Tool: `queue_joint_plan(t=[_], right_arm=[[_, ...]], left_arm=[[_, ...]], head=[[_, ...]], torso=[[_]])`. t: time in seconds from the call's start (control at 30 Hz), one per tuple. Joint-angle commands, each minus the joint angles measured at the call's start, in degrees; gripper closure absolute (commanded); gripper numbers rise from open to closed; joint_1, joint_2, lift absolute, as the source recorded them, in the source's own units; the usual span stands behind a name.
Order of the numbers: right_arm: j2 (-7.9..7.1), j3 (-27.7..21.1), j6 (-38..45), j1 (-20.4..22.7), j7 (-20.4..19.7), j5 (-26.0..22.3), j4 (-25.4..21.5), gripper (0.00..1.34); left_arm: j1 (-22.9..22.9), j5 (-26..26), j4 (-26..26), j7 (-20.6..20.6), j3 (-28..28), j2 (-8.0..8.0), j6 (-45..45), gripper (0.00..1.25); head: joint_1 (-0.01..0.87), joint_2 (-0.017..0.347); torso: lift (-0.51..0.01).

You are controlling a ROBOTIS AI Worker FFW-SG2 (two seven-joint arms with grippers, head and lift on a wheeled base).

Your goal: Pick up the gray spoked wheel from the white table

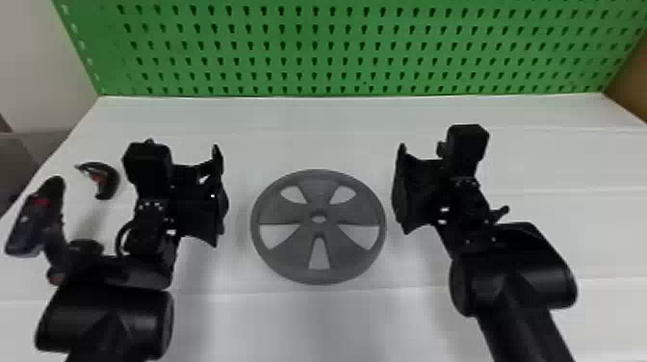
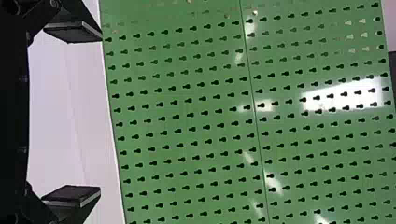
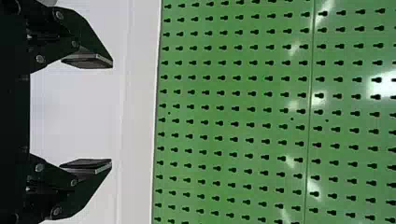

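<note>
My left hand [image 1: 215, 193] has its 2 fingers spread wide and my right hand has its 2 fingers about half open, both hold nothing, and the gray spoked wheel [image 1: 315, 191] lies flat on the white bench [image 1: 308, 130] in the space between them, touching neither 1. Beyond both hands stands a green pegboard [image 1: 308, 48], at the bench's far edge. On the outer side of my left hand are 2 more things, a curved dark piece [image 1: 111, 180] nearby and a dark tool with a red patch [image 1: 30, 226] farther out.
</note>
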Motion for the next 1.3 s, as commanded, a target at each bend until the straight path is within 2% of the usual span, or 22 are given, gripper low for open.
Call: queue_joint_plan(t=[0.0,0.27,0.4,0.57,0.83,1.0,1.07,1.17,1.27], right_arm=[[-0.1,0.4,10.4,-2.0,0.0,0.3,-3.1,0.5],[-1.6,1.8,32.4,-9.3,-0.5,-1.4,-6.8,0.5],[-1.86,2.5,45.1,-14.2,-0.5,-1.2,-6.9,0.5],[-2.3,3.0,54.8,-19.1,-0.5,-0.9,-5.6,0.5],[-2.39,0.3,67.3,-25.9,-0.5,-3.8,0.8,0.5],[-3.36,-1.3,72.7,-29.4,-0.5,-7.9,6.6,0.5],[-3.53,-0.8,75.6,-31.2,-0.5,-7.9,9.0,0.5],[-3.62,0.5,75.6,-33.3,-0.5,-6.5,11.4,0.5],[-3.62,0.6,75.6,-34.3,-0.5,-7.2,12.9,0.5]], left_arm=[[0.0,0.0,0.0,0.0,0.0,0.0,0.0,0.13],[0.0,-0.1,0.0,0.0,-0.1,0.0,-0.1,0.13],[-0.1,-0.1,0.0,0.0,-0.2,0.0,0.0,0.13],[-0.3,-0.1,0.0,0.0,-0.3,0.0,0.0,0.13],[-0.6,-0.5,0.0,0.0,-0.8,0.09,0.0,0.13],[-0.9,-0.7,0.0,0.0,-0.9,0.09,0.1,0.13],[-1.0,-0.8,0.0,0.0,-1.1,0.09,0.2,0.13],[-1.0,-0.9,0.0,0.0,-1.1,0.09,0.2,0.13],[-1.1,-0.9,0.0,0.0,-1.3,0.18,0.3,0.13]], head=[[0.765,0.018],[0.765,0.018],[0.765,0.018],[0.765,0.018],[0.765,0.018],[0.765,0.018],[0.765,0.018],[0.765,0.018],[0.765,0.018]], torso=[[-0.09],[-0.09],[-0.09],[-0.09],[-0.09],[-0.09],[-0.09],[-0.09],[-0.09]])
